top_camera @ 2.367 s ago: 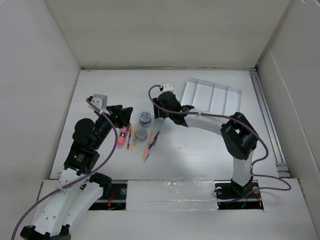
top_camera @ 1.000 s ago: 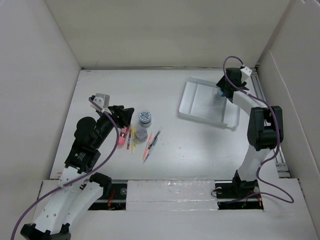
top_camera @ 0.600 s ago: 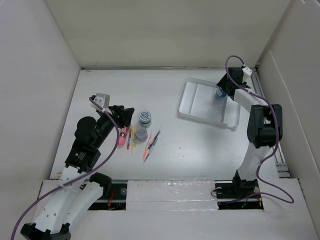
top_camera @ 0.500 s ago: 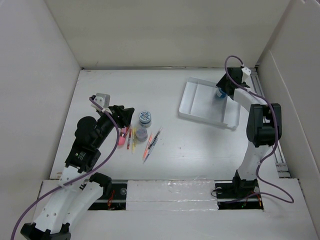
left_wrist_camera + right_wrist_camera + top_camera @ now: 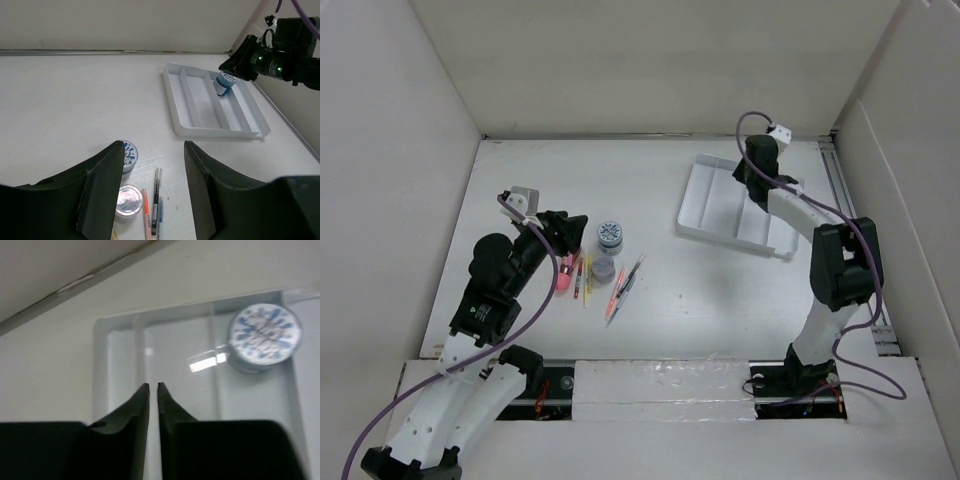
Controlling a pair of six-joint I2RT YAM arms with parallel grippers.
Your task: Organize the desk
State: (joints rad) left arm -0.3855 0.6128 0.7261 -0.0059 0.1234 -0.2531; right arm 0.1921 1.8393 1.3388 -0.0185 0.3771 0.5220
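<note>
The desk point(image 5: 710, 290) is a white tabletop between tall white walls. My left gripper point(image 5: 570, 228) hangs open above a cluster of items: a blue-patterned jar point(image 5: 129, 154), a silver-lidded jar point(image 5: 128, 200), several pens point(image 5: 156, 200) and a pink marker point(image 5: 563, 275). Nothing sits between its jaws point(image 5: 152, 150). My right gripper point(image 5: 744, 178) hovers over the white compartment tray point(image 5: 705, 215), shut and empty point(image 5: 152, 386). A second blue-patterned jar point(image 5: 265, 338) stands in an inner compartment of the tray point(image 5: 100, 340), apart from the fingers.
Orange and dark pens point(image 5: 620, 285) lie right of the jars. The tray point(image 5: 200, 131) lies at the back right, near a metal rail point(image 5: 850, 230) along the right wall. Both arm bases stand at the near edge.
My right gripper has let go of the blue jar in the tray, shut, and swung left over the tray. The left arm stays in place.
</note>
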